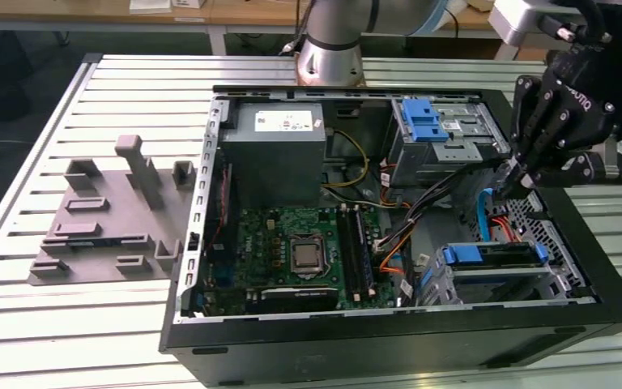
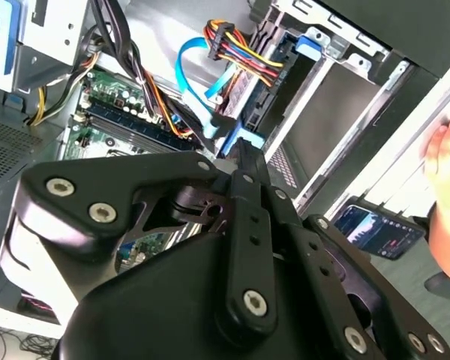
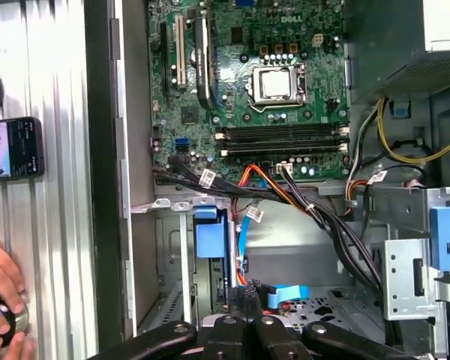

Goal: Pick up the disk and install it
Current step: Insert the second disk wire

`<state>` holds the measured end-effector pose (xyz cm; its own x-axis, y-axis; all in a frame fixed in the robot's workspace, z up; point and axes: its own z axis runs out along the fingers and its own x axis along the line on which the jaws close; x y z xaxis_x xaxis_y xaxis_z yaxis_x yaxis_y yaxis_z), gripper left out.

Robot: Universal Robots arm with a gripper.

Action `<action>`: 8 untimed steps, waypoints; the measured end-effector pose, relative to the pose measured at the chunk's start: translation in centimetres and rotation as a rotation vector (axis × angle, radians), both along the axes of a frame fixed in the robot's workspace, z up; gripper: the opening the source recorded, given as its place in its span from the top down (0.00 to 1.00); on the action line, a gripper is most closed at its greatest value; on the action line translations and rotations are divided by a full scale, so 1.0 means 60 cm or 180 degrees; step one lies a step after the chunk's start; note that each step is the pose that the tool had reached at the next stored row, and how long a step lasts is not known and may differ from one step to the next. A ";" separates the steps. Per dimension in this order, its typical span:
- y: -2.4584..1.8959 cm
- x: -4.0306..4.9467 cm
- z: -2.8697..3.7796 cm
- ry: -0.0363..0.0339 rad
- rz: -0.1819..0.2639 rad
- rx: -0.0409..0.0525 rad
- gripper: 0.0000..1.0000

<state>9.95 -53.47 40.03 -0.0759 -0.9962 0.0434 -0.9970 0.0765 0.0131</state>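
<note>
One black gripper [image 1: 518,185] hangs closed and empty inside the computer case [image 1: 398,340]; the disk [image 1: 495,258] sits half-hidden in its bay

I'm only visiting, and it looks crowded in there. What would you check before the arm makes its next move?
1. Computer case open on top: ok.
2. Gripper reaching into the case near the drive bay: ok.
3. Jaws holding the disk: not ok. They look shut, and the disk sits in the bay apart from them.
4. Disk pushed fully home: cannot tell.
5. Blue cable clear of the gripper: not ok, it runs right by the tip.
6. Person's hand away from the table: not ok, it is over the table beside the case.
</note>
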 end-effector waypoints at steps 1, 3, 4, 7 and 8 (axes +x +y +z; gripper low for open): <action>0.0044 0.000 0.000 0.0000 0.0000 -0.0027 0.89; 0.0113 0.000 -0.001 0.0000 0.0000 -0.0078 0.89; 0.0140 0.000 -0.001 0.0000 0.0000 -0.0096 0.89; 0.0168 0.000 -0.005 0.0000 0.0000 -0.0098 0.89; 0.0172 0.000 -0.006 0.0000 0.0000 -0.0098 0.89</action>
<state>9.94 -52.44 39.66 -0.0758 -0.9944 0.0741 -0.9970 0.0768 0.0106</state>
